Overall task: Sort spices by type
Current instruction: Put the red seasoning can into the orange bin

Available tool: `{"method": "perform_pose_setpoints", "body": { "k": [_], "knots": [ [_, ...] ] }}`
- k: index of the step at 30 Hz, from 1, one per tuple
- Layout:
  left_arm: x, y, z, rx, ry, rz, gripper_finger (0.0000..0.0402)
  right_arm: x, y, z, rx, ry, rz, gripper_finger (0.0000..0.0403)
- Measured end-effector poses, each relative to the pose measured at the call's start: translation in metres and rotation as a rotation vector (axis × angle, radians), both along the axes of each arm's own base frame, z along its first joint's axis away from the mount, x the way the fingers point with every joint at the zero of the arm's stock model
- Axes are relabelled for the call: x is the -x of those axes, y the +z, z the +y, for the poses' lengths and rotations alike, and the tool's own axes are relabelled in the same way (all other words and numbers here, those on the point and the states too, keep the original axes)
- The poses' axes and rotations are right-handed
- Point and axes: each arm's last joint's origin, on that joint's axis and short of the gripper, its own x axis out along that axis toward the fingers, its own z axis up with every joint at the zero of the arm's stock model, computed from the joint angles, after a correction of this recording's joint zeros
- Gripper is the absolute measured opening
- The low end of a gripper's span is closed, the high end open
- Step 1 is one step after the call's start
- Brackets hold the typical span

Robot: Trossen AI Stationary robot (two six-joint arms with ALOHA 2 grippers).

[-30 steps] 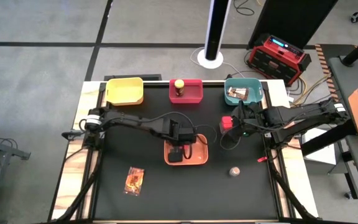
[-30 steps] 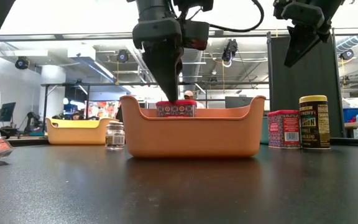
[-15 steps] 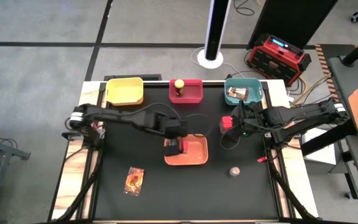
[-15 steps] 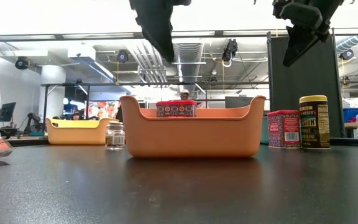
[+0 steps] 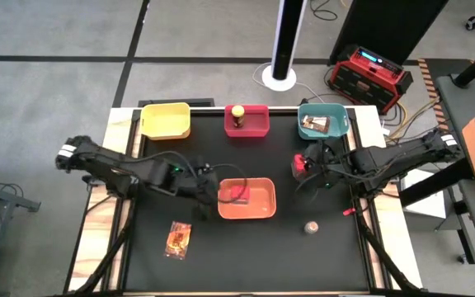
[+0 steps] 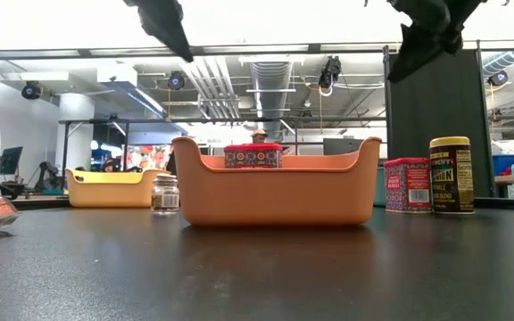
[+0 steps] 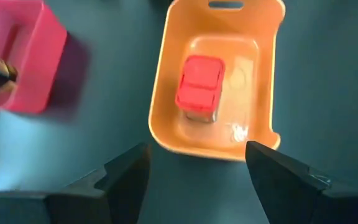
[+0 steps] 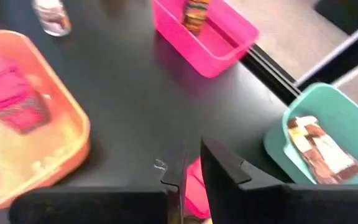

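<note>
One red tub point(image 5: 236, 193) stands in the orange tray point(image 5: 270, 202), also seen in the left wrist view point(image 7: 199, 90). My left gripper point(image 5: 207, 191) hangs open and empty, high up just left of that tray point(image 7: 194, 171). A second red tub point(image 5: 300, 164) stands on the table beside a yellow-lidded jar point(image 6: 451, 174). My right gripper point(image 8: 190, 174) hovers shut well above this tub point(image 6: 407, 185). Another jar point(image 5: 237, 113) stands in the red tray. One packet point(image 5: 177, 239) lies on the table, and another point(image 5: 313, 124) lies in the teal tray. Two clear shakers point(image 5: 311, 226) point(image 6: 164, 193) stand on the table.
The yellow tray point(image 5: 165, 120), red tray point(image 5: 258, 128) and teal tray point(image 5: 336, 115) line the far edge. Black tabletop shows bare between the orange tray and the near edge. A red case point(image 5: 369, 73) and a white pole base point(image 5: 283, 78) stand on the floor beyond the table.
My left gripper has let go of the red tub in the orange tray, risen out of the tray and drawn back toward the table's left edge. The tub stays upright in the tray. My right gripper has kept its place above the other tub.
</note>
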Motion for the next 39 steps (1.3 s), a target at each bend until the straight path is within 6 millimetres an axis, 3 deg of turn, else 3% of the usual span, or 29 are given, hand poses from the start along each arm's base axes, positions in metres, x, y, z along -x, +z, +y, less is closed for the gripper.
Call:
{"method": "perform_pose_setpoints", "body": {
  "k": [6, 11, 22, 34, 39],
  "knots": [
    [0.027, -0.02, 0.002, 0.033, 0.087, -0.048, 0.0247, -0.007, 0.001, 0.013, -0.001, 0.069, -0.056, 0.0033],
    [0.038, -0.035, 0.007, 0.009, 0.107, -0.09, 0.0247, -0.014, -0.003, 0.023, 0.005, 0.1, -0.068, 0.0033],
    [0.037, -0.046, 0.009, -0.086, 0.09, -0.15, 0.0247, -0.033, -0.016, 0.044, 0.132, 0.115, -0.095, 0.0033],
    [0.036, -0.046, 0.013, -0.15, 0.037, -0.121, 0.0247, -0.042, -0.01, 0.049, 0.212, 0.239, -0.105, 0.0033],
    [0.037, -0.057, 0.022, -0.158, 0.064, -0.099, 0.0247, -0.046, -0.008, 0.051, 0.248, 0.287, -0.123, 0.0033]
  ]
}}
